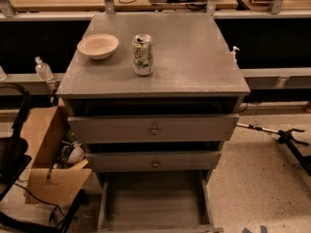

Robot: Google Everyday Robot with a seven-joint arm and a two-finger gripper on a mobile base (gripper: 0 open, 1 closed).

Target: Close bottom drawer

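A grey wooden cabinet [155,76] with three drawers fills the middle of the camera view. The bottom drawer [153,198] is the narrowest. It is pulled far out toward me, and its grey plank floor shows bare. Its shallow front panel [160,228] lies at the frame's lower edge. The widest drawer front [121,128] and the mid-sized drawer front [121,162] below it each have a round knob and stand slightly out. My gripper is not in view.
A beige bowl [97,45] and a soda can [142,55] stand on the cabinet top. An open cardboard box [48,159] with clutter and a black frame [14,154] are on the floor at left. A black stand [291,142] lies at right. Desks run along the back.
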